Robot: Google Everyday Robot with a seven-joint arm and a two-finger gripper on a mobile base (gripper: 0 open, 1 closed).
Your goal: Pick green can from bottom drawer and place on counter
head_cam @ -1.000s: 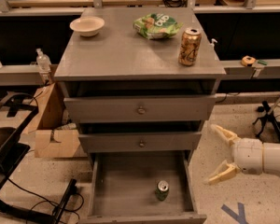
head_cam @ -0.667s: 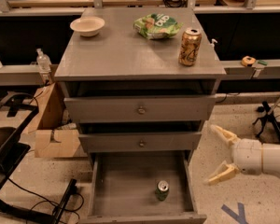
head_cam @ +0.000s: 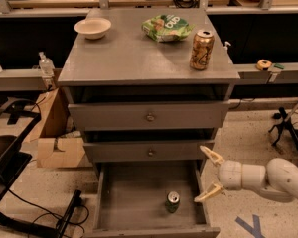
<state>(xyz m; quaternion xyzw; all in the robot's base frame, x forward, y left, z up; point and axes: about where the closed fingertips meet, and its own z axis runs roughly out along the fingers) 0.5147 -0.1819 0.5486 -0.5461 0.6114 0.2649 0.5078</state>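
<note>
Three things share the counter [head_cam: 134, 58] in the upper part of the frame: a white bowl [head_cam: 93, 28] at upper left, a green snack bag [head_cam: 166, 28] in the middle, and a gold can [head_cam: 201, 49] toward the right edge. The green can is not yet among them. Below the top, the two upper drawers [head_cam: 149, 117] are shut and the bottom drawer [head_cam: 131, 192] is pulled out at lower centre. The green can [head_cam: 173, 201] stands upright on its floor, right of centre and near the drawer's right wall. Just right of that wall, at the lower right of the frame, the gripper [head_cam: 201, 175] hangs with its two fingers spread wide and nothing between them, tips pointing left, one above the other. Since a second ago it has shifted left and slightly down, closing on the drawer, while the can has not moved. This looks like the approach step, with no grasp made so far. The arm [head_cam: 283, 180] probably has to clear the side wall and reach the can before the fingers can close.
</note>
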